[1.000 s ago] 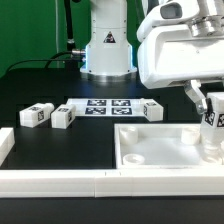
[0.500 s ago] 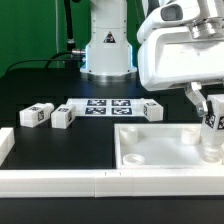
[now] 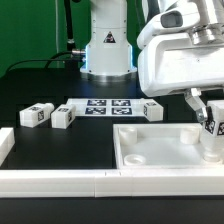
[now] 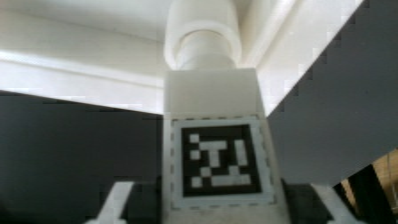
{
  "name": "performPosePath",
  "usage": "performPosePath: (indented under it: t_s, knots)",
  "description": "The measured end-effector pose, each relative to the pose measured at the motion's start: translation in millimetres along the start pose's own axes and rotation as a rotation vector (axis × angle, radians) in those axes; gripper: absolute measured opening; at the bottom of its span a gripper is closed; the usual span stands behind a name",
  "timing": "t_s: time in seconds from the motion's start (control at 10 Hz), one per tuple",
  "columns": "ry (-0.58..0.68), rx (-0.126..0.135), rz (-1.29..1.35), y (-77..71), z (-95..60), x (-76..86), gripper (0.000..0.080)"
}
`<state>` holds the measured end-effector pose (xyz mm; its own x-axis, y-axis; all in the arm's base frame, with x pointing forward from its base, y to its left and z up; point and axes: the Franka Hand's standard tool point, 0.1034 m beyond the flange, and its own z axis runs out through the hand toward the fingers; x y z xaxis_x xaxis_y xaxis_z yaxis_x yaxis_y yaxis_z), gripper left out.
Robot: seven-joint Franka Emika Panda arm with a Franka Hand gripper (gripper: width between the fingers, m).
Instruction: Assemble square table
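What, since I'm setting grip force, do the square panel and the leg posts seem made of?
Square panel: likely rigid plastic, white, smooth with a soft sheen and a crisp moulded rim. Held leg post and loose legs: probably the same white plastic, matte. Their black-and-white tags look like printed stickers.

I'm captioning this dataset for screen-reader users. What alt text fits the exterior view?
A white robot arm's fingers hold a tag-marked leg post upright over the view's right end of the white square panel. Three loose leg posts lie on the black table near the marker board, beyond the panel.
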<state>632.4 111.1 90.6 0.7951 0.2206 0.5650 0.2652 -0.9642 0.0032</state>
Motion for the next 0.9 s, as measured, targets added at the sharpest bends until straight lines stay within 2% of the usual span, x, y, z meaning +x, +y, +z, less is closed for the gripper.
performPosePath:
  t_s: [0.6, 0.9]
  knots:
    - [-0.016, 0.003, 0.001, -1.8, 9.3, -13.3, 0.0287]
    - [0.017, -0.006, -0.002, -4.0, 10.7, -14.8, 0.0298]
